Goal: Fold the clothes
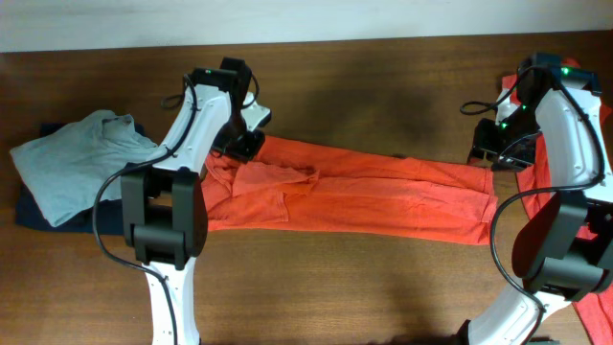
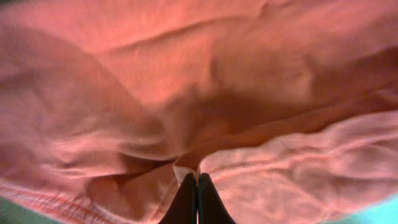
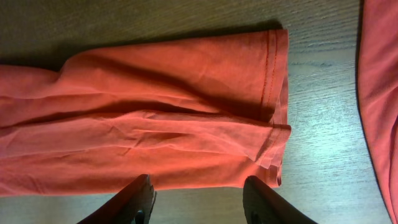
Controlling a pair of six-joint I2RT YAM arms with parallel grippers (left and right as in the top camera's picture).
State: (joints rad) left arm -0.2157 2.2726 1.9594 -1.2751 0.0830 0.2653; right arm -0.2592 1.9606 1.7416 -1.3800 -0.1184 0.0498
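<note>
While laid lengthwise across the table (image 1: 383, 86), the orange shirt (image 1: 364, 192) is pinched at one end by the left gripper (image 2: 198, 182), fingers pressed together on a fold. The right gripper (image 3: 196, 190) is held over the hemmed end, fingers apart, nothing gripped. Beside it a second orange shirt (image 3: 379, 93) is seen. A grey garment (image 1: 77, 163) lies well apart.

Overhead faces straight down; both wrist views close on shirt (image 1: 383, 196).

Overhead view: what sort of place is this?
Probably a robot test bench for folding laundry: a wooden table, a left arm and right arm at it, an orange shirt laid out between them, a grey shirt aside.
</note>
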